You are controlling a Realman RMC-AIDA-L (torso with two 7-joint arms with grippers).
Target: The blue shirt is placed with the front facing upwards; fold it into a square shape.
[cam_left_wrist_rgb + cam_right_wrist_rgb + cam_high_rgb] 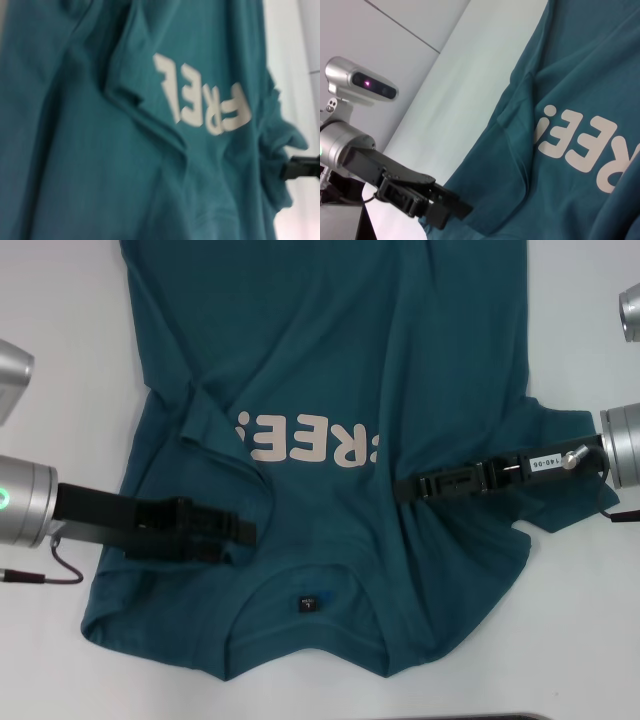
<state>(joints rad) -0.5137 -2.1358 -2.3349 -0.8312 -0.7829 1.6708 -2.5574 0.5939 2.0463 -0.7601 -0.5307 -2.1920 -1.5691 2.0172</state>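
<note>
Spread across most of the white table (60,300), the shirt (330,350) lies front up, its collar at the robot's edge and its hem running off the far side of the head view. Its cloth is rumpled, with long creases running down the body. On the robot's left the sleeve is folded in over the chest, and a ridge of cloth on the right covers the start of the lettering (315,442), so only "REE!" shows from the head view, upside down to the robot. On the robot's right the sleeve is bunched into folds beside the arm. A small dark label (306,603) sits inside the collar.

Reaching in from the left, the left gripper (240,532) lies low over the shirt's shoulder area, just beside the folded sleeve; its fingers are apart, with no cloth seen between them. From the other side, the right gripper (405,486) points inward at the chest, right at the start of the lettering, and whether its fingers are apart or together cannot be told.
</note>
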